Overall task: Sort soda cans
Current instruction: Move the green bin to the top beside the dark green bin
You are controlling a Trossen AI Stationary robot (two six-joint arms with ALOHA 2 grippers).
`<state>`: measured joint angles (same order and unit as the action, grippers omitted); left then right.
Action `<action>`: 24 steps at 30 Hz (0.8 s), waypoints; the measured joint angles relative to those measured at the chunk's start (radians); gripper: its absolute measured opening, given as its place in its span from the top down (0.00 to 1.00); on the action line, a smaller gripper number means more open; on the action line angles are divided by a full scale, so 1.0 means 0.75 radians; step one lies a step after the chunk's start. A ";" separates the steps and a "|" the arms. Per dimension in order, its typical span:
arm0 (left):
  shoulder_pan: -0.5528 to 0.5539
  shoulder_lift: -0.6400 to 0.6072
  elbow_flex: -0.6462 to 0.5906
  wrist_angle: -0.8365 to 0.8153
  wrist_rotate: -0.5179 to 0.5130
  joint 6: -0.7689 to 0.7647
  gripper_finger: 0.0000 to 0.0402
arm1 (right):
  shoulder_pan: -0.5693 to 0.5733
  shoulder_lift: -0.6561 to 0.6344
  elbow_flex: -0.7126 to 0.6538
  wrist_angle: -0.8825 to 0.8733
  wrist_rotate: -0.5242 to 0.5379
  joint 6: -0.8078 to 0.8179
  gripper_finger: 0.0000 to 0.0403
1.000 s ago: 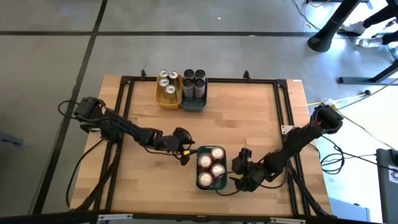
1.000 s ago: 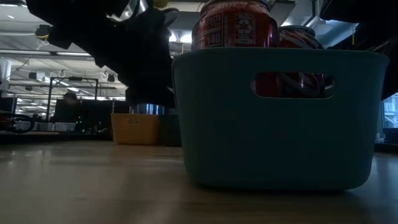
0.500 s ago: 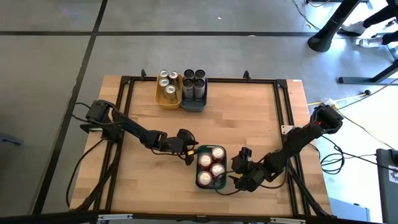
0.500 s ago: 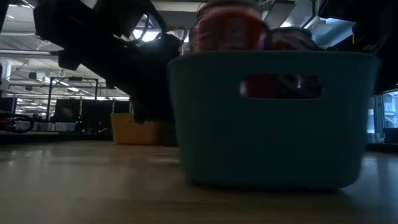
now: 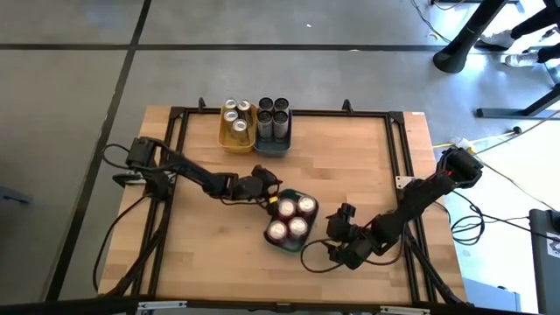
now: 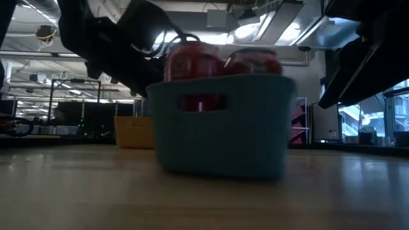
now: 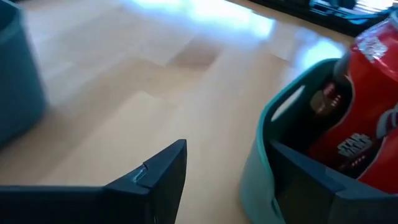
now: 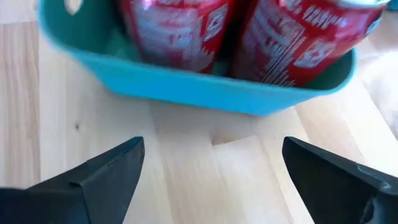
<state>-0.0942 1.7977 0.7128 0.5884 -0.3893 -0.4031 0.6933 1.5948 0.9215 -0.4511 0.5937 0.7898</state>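
A teal tray (image 5: 286, 248) holding several red soda cans (image 5: 297, 227) stands askew on the table's near middle. My left gripper (image 5: 267, 199) is at the tray's far left corner, open, with its fingers on either side of the tray's wall (image 7: 261, 149). My right gripper (image 5: 335, 245) waits open just right of the tray, with the tray (image 8: 205, 87) ahead of its fingers and apart from them. In the low view the tray (image 6: 220, 128) stands flat on its base. My left gripper has one finger (image 7: 311, 186) inside the tray, against the wall near the far left corner (image 7: 268, 163) and beside a red can (image 7: 360, 112). The other finger (image 7: 155, 180) stands outside, apart from the wall. It comes slanting down from the table's left. The tray stays on the table.
At the table's far edge stand a yellow tray (image 5: 237, 133) with gold cans and, beside it, a dark teal tray (image 5: 273, 136) with dark cans. Bare wood lies between them and the near tray. A black frame (image 5: 398, 157) runs round the tabletop.
My left gripper has gone toward the table's far edge and a little right, taking the teal tray's corner along. The tray has slid toward the far edge and turned about, away from my right gripper, and now stands askew with its cans upright.
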 joint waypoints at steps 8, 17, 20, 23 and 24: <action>0.091 -0.001 0.000 0.001 0.004 0.060 0.49 | -0.037 0.000 0.000 -0.003 0.087 0.008 0.05; 0.179 -0.002 0.000 0.002 0.000 0.146 0.49 | -0.133 0.000 0.000 -0.010 0.098 -0.048 0.05; 0.209 -0.003 0.000 0.006 0.000 0.168 0.49 | -0.160 0.000 0.000 -0.037 0.107 -0.052 0.05; 0.228 -0.007 0.000 0.007 -0.006 0.179 0.49 | -0.178 0.000 0.000 -0.058 0.107 -0.051 0.05; 0.230 -0.009 -0.001 0.006 -0.011 0.198 0.49 | -0.179 0.000 0.000 -0.067 0.107 -0.052 0.05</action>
<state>0.0780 1.7911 0.7124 0.5928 -0.3977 -0.2550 0.5594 1.5948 0.9215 -0.5014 0.6743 0.7509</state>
